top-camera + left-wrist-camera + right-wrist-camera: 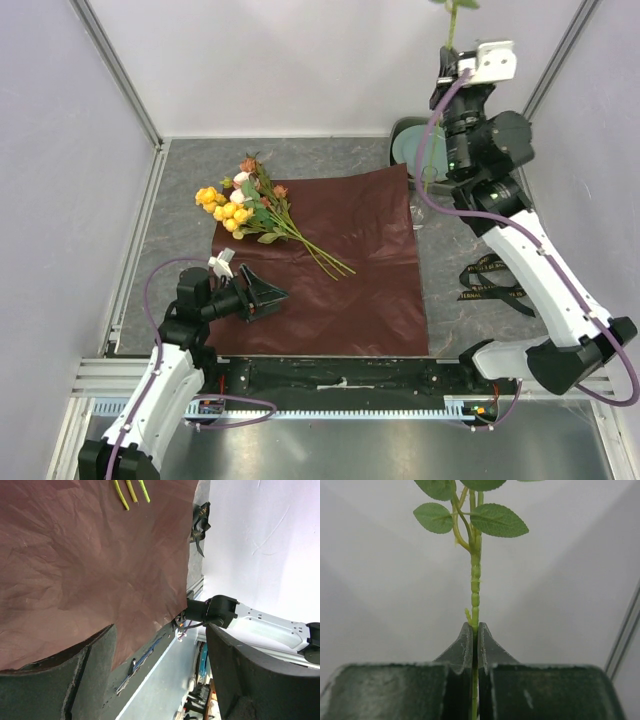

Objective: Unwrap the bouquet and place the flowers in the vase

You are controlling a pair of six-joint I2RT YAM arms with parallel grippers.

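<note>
A grey speckled surface [200,160] lies between white walls [300,60] edged with aluminium rails [135,240]. In the back right corner sits a round grey-green object [405,140], partly hidden. A slotted white cable duct [340,411] runs along the near edge.

Flowers [245,205] lay back-left on wrapping paper [350,270]; ribbon [490,280] on table [180,250] right of it; left gripper [265,296] over its near-left corner; 1 stem [475,590] upright in right gripper [475,630].

The stem [451,28] runs off the frame's top edge; lettering on the ribbon [488,294], lower right, is too small to read.
</note>
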